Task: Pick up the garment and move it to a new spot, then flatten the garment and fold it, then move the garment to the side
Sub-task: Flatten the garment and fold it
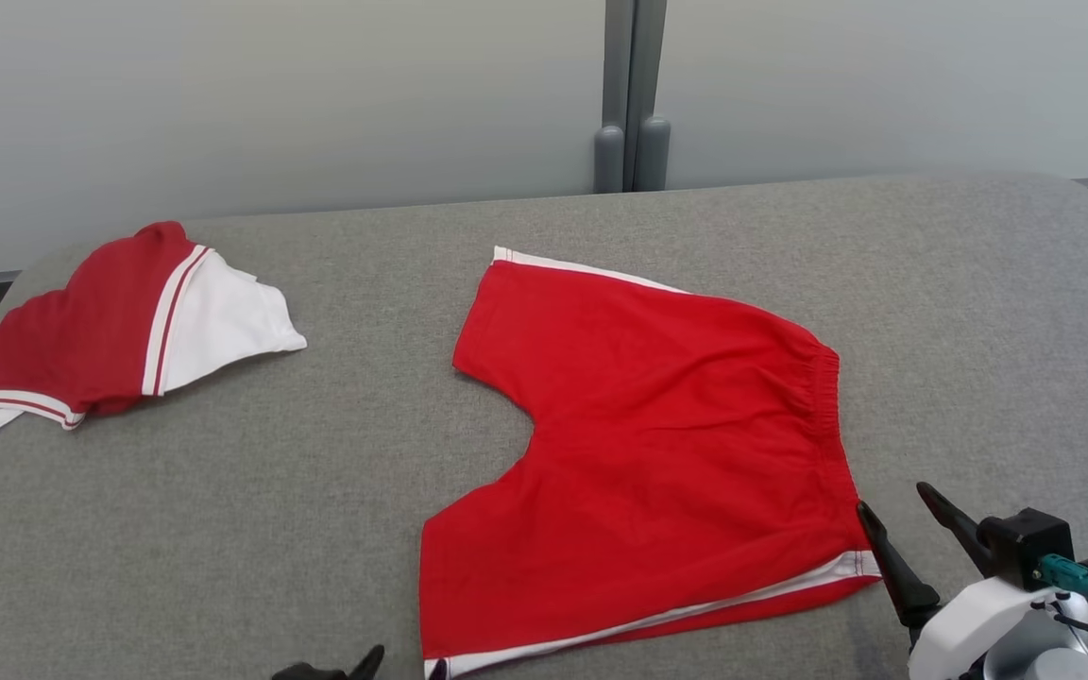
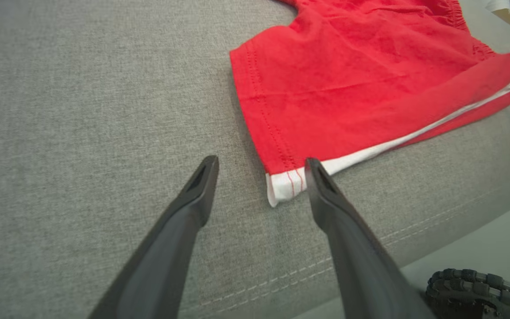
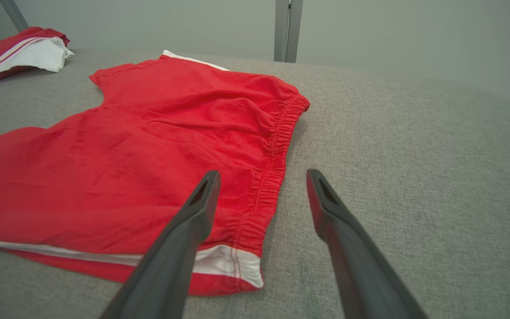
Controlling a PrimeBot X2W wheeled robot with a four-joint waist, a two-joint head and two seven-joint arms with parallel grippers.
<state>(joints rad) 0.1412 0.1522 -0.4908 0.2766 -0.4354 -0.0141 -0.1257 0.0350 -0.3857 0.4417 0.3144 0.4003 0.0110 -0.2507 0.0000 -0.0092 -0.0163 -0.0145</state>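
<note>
Red shorts (image 1: 657, 425), the garment, lie spread flat on the grey table (image 1: 223, 529), waistband to the right and leg hems to the left, white stripes along both side seams. My left gripper (image 1: 327, 666) is open at the near edge; in the left wrist view its fingers straddle the white-striped corner of the near leg hem (image 2: 286, 184) without closing on it. My right gripper (image 1: 892, 497) is open beside the near end of the waistband. In the right wrist view the elastic waistband (image 3: 277, 146) runs between its two fingers, and the shorts (image 3: 148, 155) spread out to the left.
A second garment (image 1: 110, 331), dark red and white, lies bunched at the table's far left. A pale wall with a grey post (image 1: 632, 94) stands behind the table. The table's front edge and a black ribbed part (image 2: 481, 288) sit at the left wrist view's lower right.
</note>
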